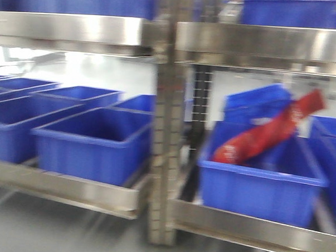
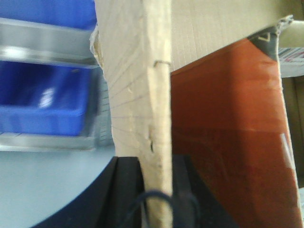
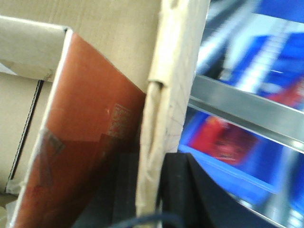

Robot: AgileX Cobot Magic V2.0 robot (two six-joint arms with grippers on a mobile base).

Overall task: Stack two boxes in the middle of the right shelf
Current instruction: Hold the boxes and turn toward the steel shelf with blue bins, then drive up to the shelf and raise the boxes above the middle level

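1. Brown corrugated cardboard filled both wrist views. In the left one a carton wall ran from 6 o'clock up to 12 o'clock, with its rust-red inner face at 3 o'clock.
2. The left gripper sat at 6 o'clock, its black jaws clamped tight on that wall's edge.
3. The right gripper pinched a carton wall the same way, with the red face at 9 o'clock. I couldn't tell whether it was the same carton.
4. Ahead, blurred, the steel right shelf rail lay at 5 o'clock, carrying a blue bin with a red packet propped inside.
5. More blue bins stood on the left rack at 9 o'clock.
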